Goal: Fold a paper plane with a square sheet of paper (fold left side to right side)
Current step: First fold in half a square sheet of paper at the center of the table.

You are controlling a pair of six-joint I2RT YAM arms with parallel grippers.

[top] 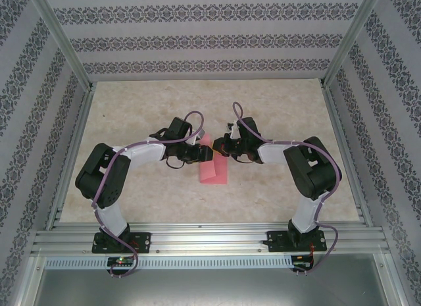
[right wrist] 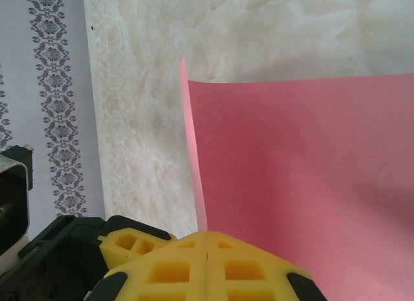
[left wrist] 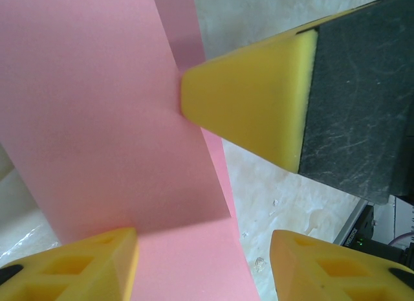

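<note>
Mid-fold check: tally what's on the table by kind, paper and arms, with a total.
thin pink-red sheet of paper: 1
black-and-white robot arms, left arm and right arm: 2
Total: 3

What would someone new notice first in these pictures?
The pink sheet of paper stands out bright at the middle of the pale table. The right gripper is pinched shut on its raised edge, while the left gripper stands open over it.
</note>
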